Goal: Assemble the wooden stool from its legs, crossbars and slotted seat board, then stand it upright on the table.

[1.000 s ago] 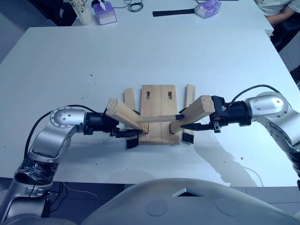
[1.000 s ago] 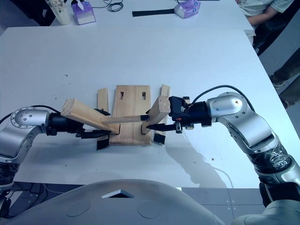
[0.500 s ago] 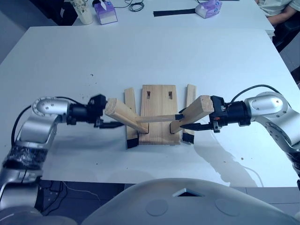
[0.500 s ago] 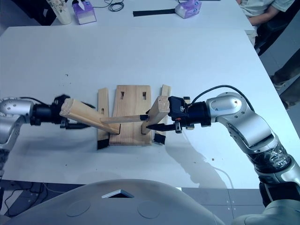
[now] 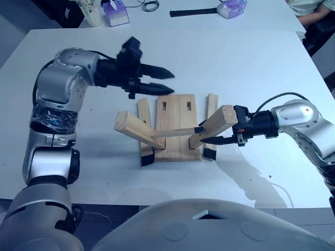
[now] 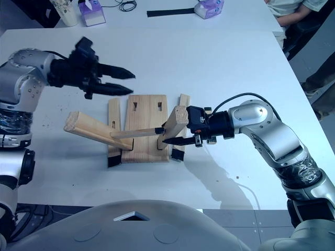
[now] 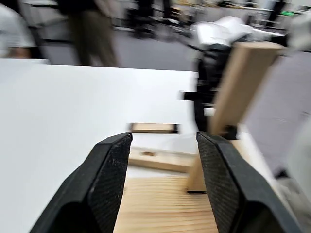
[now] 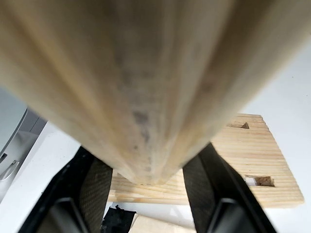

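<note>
Speckled white bench [image 5: 235, 63], slotted seat board [image 5: 178, 112] flat on it, left tool [image 5: 168, 82] open, empty, above, right tool [image 5: 212, 134] clamping stool leg [image 5: 219, 121], tissue box [image 5: 116, 13] on second bench [image 5: 261, 21] behind.

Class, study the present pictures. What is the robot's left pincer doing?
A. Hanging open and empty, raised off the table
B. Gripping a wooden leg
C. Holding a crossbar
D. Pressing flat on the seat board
A: the left pincer is raised near the seat board with its fingers apart and nothing between them. It is the right pincer that grips a leg.
</note>
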### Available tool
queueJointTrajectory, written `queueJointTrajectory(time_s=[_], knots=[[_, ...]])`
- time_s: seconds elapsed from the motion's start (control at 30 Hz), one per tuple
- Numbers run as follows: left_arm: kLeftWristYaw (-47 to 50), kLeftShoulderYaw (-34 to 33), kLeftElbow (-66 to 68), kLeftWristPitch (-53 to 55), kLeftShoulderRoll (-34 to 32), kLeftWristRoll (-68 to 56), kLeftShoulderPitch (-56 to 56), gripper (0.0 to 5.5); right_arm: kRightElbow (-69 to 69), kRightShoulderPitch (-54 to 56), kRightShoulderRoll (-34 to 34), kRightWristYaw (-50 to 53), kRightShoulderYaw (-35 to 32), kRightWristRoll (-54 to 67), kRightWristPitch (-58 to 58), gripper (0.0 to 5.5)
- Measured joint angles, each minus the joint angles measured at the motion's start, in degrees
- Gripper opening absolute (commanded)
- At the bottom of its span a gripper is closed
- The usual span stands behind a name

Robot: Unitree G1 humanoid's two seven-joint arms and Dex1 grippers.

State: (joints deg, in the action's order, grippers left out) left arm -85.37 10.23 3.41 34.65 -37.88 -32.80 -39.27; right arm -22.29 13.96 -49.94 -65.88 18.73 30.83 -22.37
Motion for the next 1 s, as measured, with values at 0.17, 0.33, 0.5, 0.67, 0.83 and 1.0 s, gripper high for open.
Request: queueJointTrajectory(time_s=[0.17, 0.33, 0.5, 0.67, 0.83, 1.0], knots=[[-5.9, 5.4, -2.6, 2.2, 1.6, -0.8, -2.3, 2.46, 1.4, 1.8, 0.5, -1.0, 1.2, -0.5, 0.4, 2.01], [-5.8, 6.4, -3.7, 3.2, 3.8, -0.8, -2.6, 2.46, 2.2, 2.8, 0.9, -1.6, 1.8, -0.8, 0.5, 2.01], [-5.0, 7.2, -4.6, 3.6, 4.7, -0.7, -2.3, 2.46, 2.2, 2.9, 1.0, -1.7, 1.8, -0.9, 0.5, 2.01], [-4.6, 7.7, -6.0, 4.2, 4.6, -0.7, 0.2, 2.46, 2.2, 2.9, 1.1, -1.8, 1.8, -1.0, 0.5, 2.01], [-4.5, 14.8, -4.2, -6.2, 4.2, 6.7, 7.0, 2.46, 2.3, 3.2, 1.4, -2.0, 2.3, -1.7, 0.6, 2.01], [-4.5, 15.5, -1.8, -9.3, 4.5, 7.0, 7.1, 2.46, 3.4, 3.9, 1.9, -2.0, 3.3, -2.5, 0.6, 2.01]])
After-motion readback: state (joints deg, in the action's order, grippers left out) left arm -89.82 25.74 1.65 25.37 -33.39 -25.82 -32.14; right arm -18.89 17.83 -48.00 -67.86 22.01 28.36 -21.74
